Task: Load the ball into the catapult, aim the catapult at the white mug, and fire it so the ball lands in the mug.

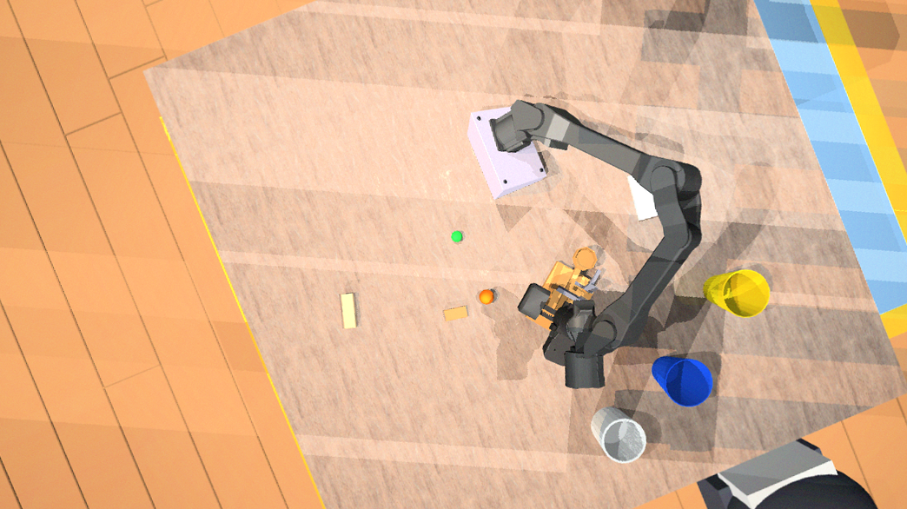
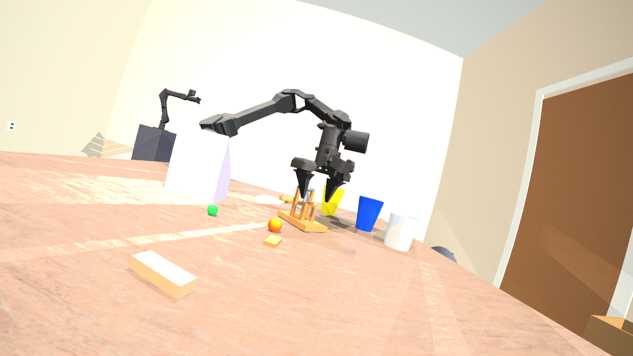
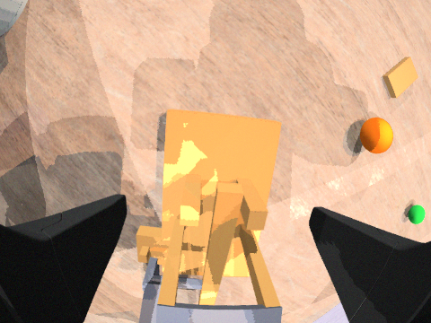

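The wooden catapult (image 1: pixel 560 270) (image 2: pixel 305 223) (image 3: pixel 233 144) stands on the table, its bare base end toward the lower left in the top view. Its round cup (image 1: pixel 584 259) (image 2: pixel 286 199) looks empty. My gripper (image 2: pixel 315 199) (image 3: pixel 223 212) is open, pointing down, with its fingers apart on either side of the catapult's upper frame and nothing held. The orange ball (image 1: pixel 486 296) (image 2: pixel 274 224) (image 3: pixel 376 135) lies left of the catapult in the top view. A smaller green ball (image 1: pixel 456 236) (image 2: pixel 212 209) (image 3: pixel 416 214) lies beyond it. The white mug (image 1: pixel 622 440) (image 2: pixel 399 232) stands upright.
The blue cup (image 1: pixel 686 381) (image 2: pixel 368 213) and yellow cup (image 1: pixel 744 292) (image 2: pixel 334 201) stand right of the catapult. A small wooden block (image 1: pixel 455 313) (image 2: pixel 273 241) (image 3: pixel 400 77) lies beside the orange ball; a longer block (image 1: pixel 348 310) (image 2: pixel 163 272) lies farther left. The arm stands on a pale box (image 1: pixel 517 170) (image 2: pixel 197 168).
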Controlling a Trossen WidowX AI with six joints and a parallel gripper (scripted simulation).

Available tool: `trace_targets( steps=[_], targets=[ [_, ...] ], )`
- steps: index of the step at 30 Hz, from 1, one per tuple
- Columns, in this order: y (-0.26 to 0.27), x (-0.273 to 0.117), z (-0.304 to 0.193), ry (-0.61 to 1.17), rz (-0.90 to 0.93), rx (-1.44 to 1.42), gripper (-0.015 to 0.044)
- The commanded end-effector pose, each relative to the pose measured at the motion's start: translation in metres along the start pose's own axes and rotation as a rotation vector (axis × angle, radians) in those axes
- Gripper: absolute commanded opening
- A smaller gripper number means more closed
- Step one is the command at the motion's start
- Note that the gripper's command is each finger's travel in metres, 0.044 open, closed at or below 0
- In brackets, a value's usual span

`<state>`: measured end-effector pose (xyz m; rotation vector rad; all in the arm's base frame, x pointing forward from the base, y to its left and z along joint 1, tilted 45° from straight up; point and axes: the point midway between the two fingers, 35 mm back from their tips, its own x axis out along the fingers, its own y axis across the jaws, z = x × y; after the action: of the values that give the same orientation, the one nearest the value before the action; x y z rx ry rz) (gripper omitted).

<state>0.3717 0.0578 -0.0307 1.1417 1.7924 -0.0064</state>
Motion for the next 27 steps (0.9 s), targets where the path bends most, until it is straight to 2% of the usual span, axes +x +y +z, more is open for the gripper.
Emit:
trace_targets(
  steps=[1,27],
  targets=[
    [-0.003,0.009,-0.002,0.012,-0.001,0.013,0.0440],
    [-0.003,0.050,-0.003,0.014,0.001,0.013,0.0440]
  ],
)
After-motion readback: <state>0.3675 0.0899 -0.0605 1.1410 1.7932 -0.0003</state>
